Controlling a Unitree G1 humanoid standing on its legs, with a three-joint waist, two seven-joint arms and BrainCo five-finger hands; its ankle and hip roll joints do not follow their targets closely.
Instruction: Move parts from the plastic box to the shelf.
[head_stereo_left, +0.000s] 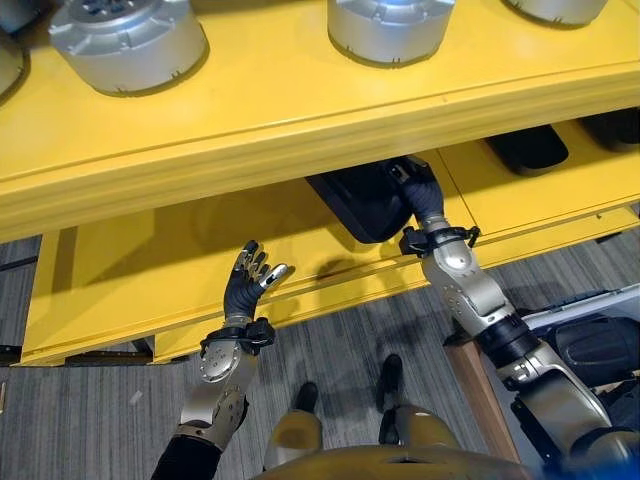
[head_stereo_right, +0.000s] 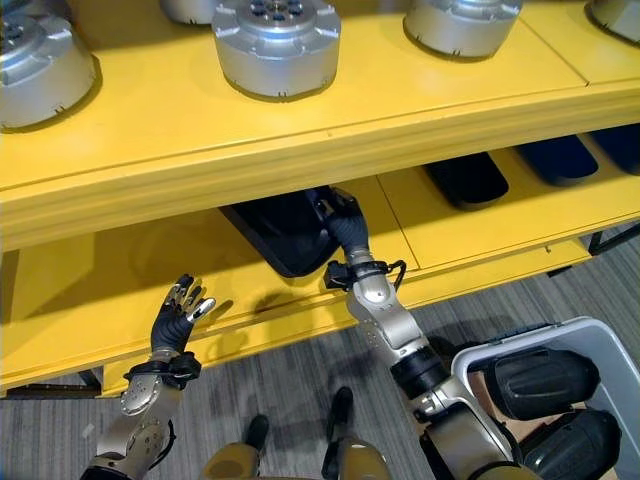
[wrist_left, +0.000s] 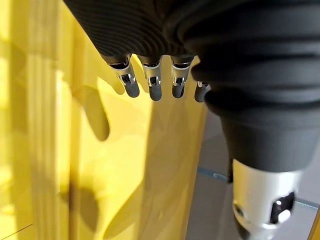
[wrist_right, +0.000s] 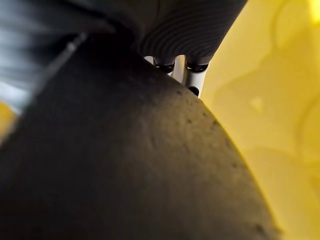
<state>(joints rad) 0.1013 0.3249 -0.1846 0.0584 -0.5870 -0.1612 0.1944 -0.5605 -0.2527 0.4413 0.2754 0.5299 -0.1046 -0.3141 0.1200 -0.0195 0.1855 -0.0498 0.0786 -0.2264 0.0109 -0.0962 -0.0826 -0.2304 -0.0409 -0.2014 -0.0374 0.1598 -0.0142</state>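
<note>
Shelf (head_stereo_right: 300, 140): yellow, two tiers; silver round parts above, black parts below
Plastic box (head_stereo_right: 600, 340): grey, lower right, black parts inside (more to move)
Black part (head_stereo_left: 365, 200): on lower tier, under right hand
Right hand (head_stereo_left: 420, 192): on the part; grip unclear
Left hand (head_stereo_left: 250, 275): fingers spread, empty

My two head eyes look steeply down at the yellow shelf (head_stereo_left: 300, 110), sharing nearly all of it. Each wrist camera peers along my robot hand, very close to that shelf.
</note>
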